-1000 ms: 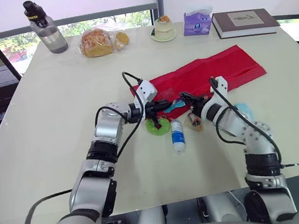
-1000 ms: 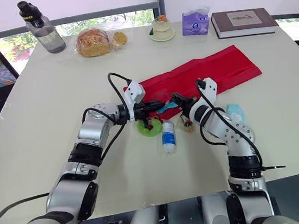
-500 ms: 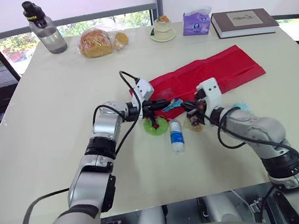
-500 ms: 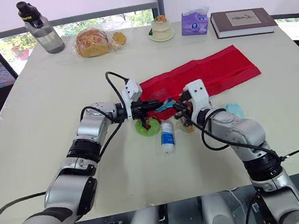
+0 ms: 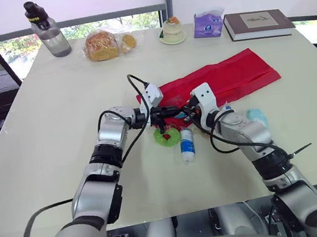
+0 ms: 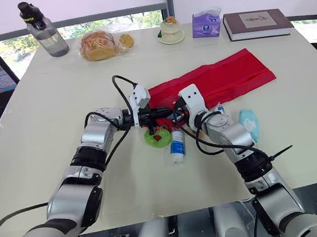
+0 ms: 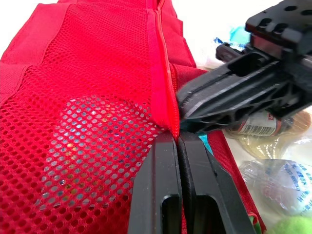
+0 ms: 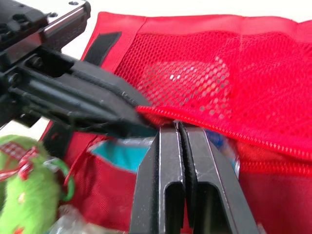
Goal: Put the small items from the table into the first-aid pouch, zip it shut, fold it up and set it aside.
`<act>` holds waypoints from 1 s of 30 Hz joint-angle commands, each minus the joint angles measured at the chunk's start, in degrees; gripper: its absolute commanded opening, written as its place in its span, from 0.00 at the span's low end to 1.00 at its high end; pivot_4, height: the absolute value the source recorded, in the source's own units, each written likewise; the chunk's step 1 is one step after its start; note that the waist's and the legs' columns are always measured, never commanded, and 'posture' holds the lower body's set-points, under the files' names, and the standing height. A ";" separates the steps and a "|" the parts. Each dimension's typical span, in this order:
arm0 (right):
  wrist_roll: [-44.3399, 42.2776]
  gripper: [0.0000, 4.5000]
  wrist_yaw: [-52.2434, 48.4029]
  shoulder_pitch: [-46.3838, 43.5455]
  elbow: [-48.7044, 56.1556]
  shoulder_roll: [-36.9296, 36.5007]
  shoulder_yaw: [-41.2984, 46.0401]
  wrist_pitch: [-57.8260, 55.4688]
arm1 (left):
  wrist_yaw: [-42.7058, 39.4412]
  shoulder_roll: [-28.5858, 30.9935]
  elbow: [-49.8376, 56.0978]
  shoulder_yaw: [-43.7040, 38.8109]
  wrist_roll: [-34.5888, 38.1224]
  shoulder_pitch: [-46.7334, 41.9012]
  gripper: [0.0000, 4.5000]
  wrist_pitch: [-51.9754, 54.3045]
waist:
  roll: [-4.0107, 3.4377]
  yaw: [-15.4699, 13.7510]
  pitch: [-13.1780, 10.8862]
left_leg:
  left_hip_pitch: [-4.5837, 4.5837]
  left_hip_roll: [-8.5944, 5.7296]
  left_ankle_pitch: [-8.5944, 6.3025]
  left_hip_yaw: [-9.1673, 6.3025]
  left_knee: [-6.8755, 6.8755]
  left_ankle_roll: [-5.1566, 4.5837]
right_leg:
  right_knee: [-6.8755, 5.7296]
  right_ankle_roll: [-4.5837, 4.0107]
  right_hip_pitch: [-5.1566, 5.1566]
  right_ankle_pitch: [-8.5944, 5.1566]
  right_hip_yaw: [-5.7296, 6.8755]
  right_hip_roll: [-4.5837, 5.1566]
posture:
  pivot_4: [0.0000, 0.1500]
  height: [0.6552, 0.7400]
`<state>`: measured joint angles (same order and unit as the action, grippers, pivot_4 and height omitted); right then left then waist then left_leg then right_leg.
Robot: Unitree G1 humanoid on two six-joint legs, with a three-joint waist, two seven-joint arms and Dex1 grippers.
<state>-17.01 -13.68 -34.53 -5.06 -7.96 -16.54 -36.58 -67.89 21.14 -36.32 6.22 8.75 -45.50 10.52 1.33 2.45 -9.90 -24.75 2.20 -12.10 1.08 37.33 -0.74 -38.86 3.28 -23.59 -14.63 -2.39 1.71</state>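
Note:
The red first-aid pouch lies unfolded across the table's middle, mesh pocket up. My left gripper is shut on the pocket's zipper edge at the near left end. My right gripper is shut, tips against the same zipper edge, right beside the left gripper's tips. I cannot tell whether it pinches the edge. A teal packet sits in the pocket's mouth. A green fluffy ring, a small white bottle and a brown vial lie in front of the pouch. A light-blue packet lies to the right.
Along the far edge stand a water bottle, a bag of bread, a small cake on a saucer, a purple tissue pack and a book. The table is bare at the left.
My right gripper has swung left, from over the vial to the pouch's zipper edge, and its fingers have gone from open to shut. The left gripper has kept its hold in place.

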 commanded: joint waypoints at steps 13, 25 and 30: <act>1.38 0.02 -8.64 2.39 11.67 -3.28 -0.58 -11.84 | -2.36 0.38 -0.49 0.00 0.57 -1.63 0.00 -2.43 | 0.00 -0.16 0.00 | -0.07 -0.01 0.00 -0.02 0.00 0.01 | 0.04 -0.01 0.00 -0.01 0.03 0.02 | 1.00 0.98; 10.59 0.02 -4.99 -2.68 1.87 -1.10 -3.29 -7.83 | -3.97 -0.59 0.76 0.46 1.35 -1.06 0.00 -2.36 | 0.00 -0.05 0.00 | -0.04 -0.01 0.00 -0.02 0.01 0.01 | 0.02 -0.01 0.00 0.00 0.02 0.00 | 1.00 0.98; 12.54 0.02 -4.89 -5.27 -2.26 1.54 -3.14 -4.11 | -3.71 -1.11 1.32 0.21 1.65 -0.88 0.00 -2.10 | 0.01 -0.09 0.01 | 0.00 0.00 0.01 -0.02 0.04 0.01 | 0.00 0.00 0.01 0.00 0.01 -0.01 | 1.00 0.98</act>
<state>-5.30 -19.37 -38.87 -6.49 -6.93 -19.89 -42.31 -70.09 20.93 -37.02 5.34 9.32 -46.25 8.43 1.34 2.36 -9.89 -24.75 2.20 -12.09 1.06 37.38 -0.73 -38.86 3.28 -23.58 -14.63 -2.38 1.71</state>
